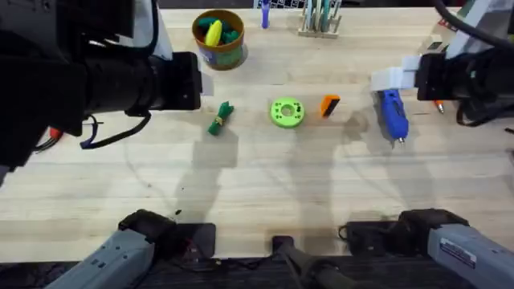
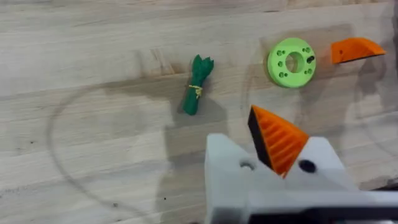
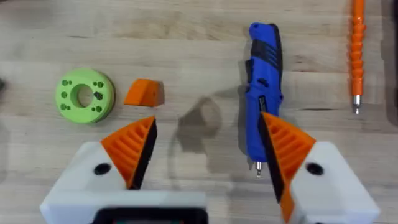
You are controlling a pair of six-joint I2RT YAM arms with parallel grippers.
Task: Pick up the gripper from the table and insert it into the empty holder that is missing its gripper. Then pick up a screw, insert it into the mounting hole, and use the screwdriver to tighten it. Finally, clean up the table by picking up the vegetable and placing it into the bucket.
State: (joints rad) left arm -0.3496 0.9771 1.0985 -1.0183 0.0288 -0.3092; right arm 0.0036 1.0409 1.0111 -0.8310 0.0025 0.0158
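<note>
On a pale wooden table (image 1: 257,193), the small orange plastic wedge-shaped gripper (image 1: 330,105) lies near the middle, just beside a lime-green round disc with holes (image 1: 287,112). The dark-green toy vegetable (image 1: 219,118) rests toward the left; the bright blue pen-shaped screwdriver (image 1: 393,115) lies toward the right edge. The round brown-rimmed bucket (image 1: 218,38) stands near the far edge. The right gripper (image 3: 208,146) hangs wide open, nothing between its ribbed pads. The left gripper (image 2: 273,140) shows one orange pad and a bare white holder (image 2: 227,177); its spread cannot be told.
</note>
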